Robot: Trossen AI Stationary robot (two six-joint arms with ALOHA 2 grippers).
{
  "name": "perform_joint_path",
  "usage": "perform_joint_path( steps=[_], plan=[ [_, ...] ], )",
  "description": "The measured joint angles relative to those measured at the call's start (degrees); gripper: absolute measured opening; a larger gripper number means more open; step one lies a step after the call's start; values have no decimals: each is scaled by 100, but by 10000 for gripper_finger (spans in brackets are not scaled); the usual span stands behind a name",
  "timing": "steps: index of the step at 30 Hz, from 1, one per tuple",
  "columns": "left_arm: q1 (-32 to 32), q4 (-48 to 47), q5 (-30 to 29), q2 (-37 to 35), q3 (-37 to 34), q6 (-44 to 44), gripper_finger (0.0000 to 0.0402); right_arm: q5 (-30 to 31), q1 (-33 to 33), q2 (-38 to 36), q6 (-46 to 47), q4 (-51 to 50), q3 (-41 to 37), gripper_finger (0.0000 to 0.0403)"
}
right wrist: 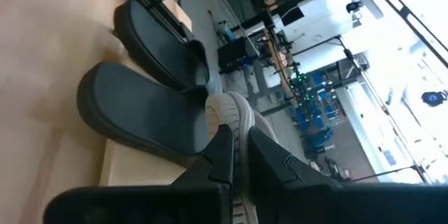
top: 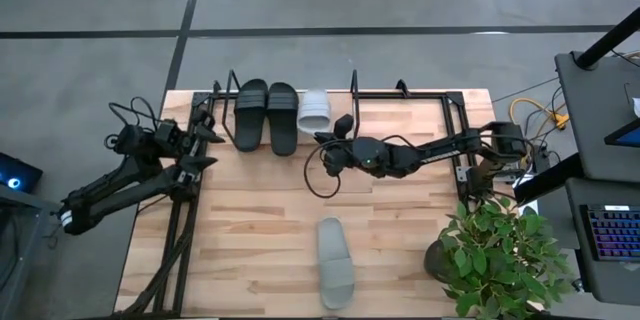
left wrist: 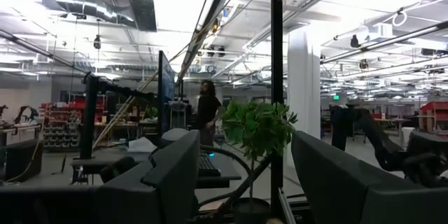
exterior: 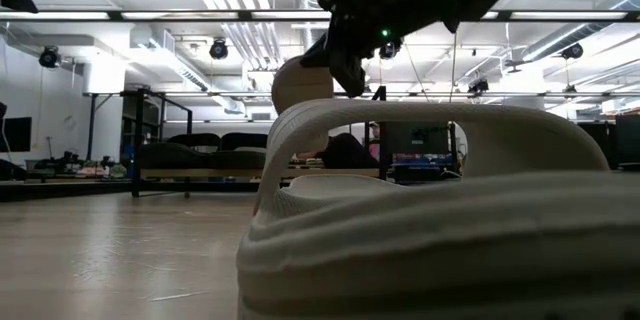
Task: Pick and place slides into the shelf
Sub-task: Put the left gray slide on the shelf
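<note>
The last light grey slide point(top: 335, 263) lies loose on the tabletop point(top: 250, 220) near its front edge, well apart from the shelf point(top: 420, 97); its long axis runs front to back, roughly square to the shelf's length; it fills the foreground of the low view. In the shelf the black pair point(top: 266, 114) stands side by side with the other grey slide point(top: 314, 110) just beside it. My right gripper point(top: 342, 130) hangs close by that shelved grey slide, fingers pinched together on its edge; the loose slide lies back toward the table's front, a little to the right-arm side of centre. My left gripper point(top: 207, 147) waits half open at the shelf's left end; so I judge my right arm the nearer for the coming pick.
</note>
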Motion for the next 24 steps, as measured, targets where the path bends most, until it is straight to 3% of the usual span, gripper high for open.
perform_joint_path(
  steps=[24],
  plan=[
    [0,-6,10,79,-2,45,211,-1287,-761,57,762,188,-211,13]
  ],
)
